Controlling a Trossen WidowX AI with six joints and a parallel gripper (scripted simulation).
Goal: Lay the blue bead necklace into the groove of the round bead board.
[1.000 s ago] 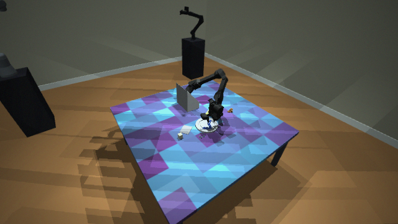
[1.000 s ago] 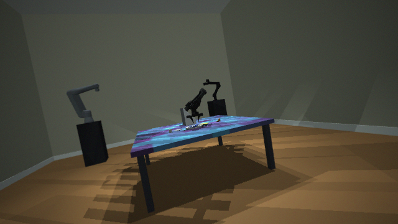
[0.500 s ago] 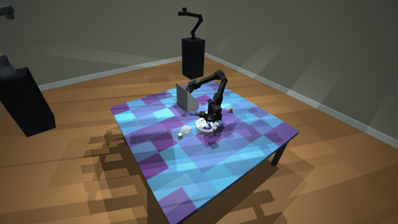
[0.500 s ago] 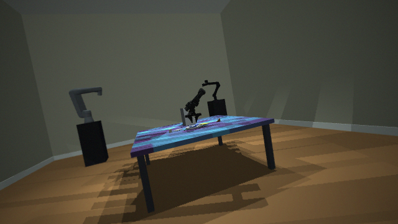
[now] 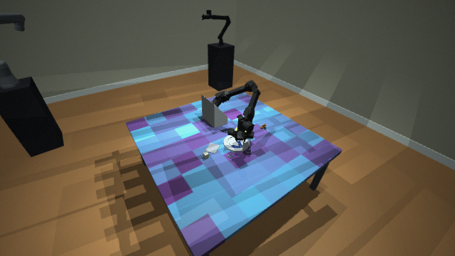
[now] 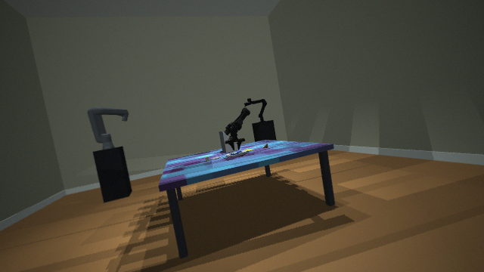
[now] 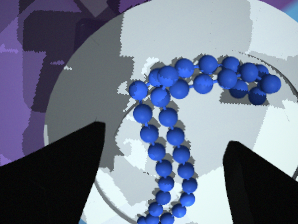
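The round white bead board [image 5: 226,144] [image 7: 185,27] lies on the table, with thin curved groove lines visible in the wrist view. The blue bead necklace [image 5: 235,145] [image 7: 175,136] lies on it as a doubled strand with a sharp bend. One leg runs right to a bunched end; the other runs down out of the wrist view. Much of it lies inside the ring rather than along its line. My gripper [image 5: 244,139] [image 6: 236,149] [image 7: 166,141] is partly open and empty, pointing down above the board. Its fingers stand on either side of the downward leg.
A grey upright panel [image 5: 214,115] [image 6: 223,141] stands behind the board. A small orange object [image 5: 263,126] [image 6: 265,146] lies behind right. A pale cube [image 5: 205,155] and a flat white piece [image 5: 212,148] lie left of the board. Something yellow [image 5: 236,129] shows behind the gripper.
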